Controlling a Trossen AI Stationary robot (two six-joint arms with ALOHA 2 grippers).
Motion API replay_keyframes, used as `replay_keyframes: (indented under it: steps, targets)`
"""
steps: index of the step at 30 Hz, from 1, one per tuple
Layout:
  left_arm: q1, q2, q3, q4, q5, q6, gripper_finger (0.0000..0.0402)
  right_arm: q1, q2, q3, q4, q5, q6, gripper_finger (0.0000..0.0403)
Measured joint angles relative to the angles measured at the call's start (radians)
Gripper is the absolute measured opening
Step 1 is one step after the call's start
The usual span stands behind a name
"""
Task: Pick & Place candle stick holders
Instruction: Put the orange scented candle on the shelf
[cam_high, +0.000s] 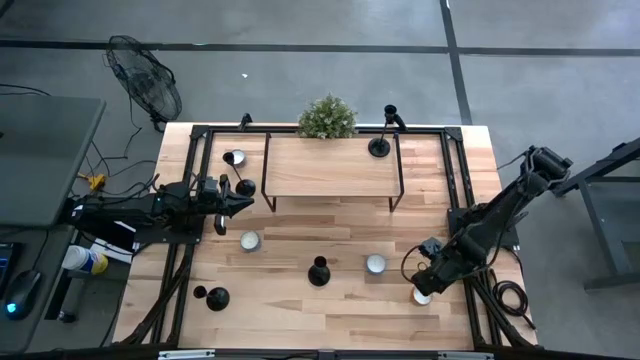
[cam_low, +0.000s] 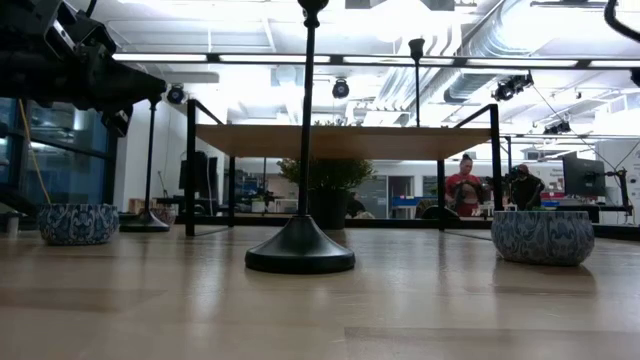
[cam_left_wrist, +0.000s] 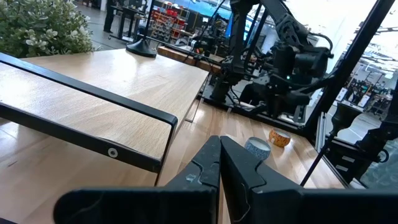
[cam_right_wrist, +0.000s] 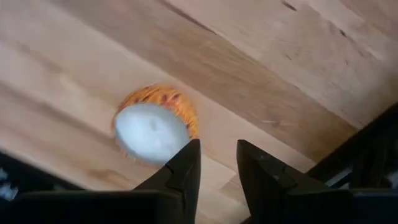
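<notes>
Aim first: steer right hand (cam_right_wrist: 217, 146), fingers narrowly parted and empty, off the orange patterned cup of white wax (cam_right_wrist: 152, 127) at the pale wooden table's (cam_high: 300, 310) front right corner. Grip the matte-black, flare-based candle stick holder (cam_high: 318, 271) mid-front, low on its thin stem. Left hand (cam_left_wrist: 221, 142), pressed together, parked near left edge.

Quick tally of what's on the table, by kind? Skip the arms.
Candle stick holders: 4
Small round bowls: 4 (one orange)
Potted plant: 1
Raised wooden shelf: 1
Total: 10
</notes>
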Motion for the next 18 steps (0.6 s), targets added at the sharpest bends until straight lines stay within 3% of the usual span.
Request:
replay_keyframes:
  steps: [9, 18]
  targets:
    - [0.0, 0.0, 0.0, 0.0, 0.0, 0.0, 0.0001, 0.0, 0.093, 0.001, 0.101, -0.002, 0.084, 0.0159]
    - [0.0, 0.0, 0.0, 0.0, 0.0, 0.0, 0.0001, 0.0, 0.151, 0.001, 0.134, -0.036, 0.098, 0.0148]
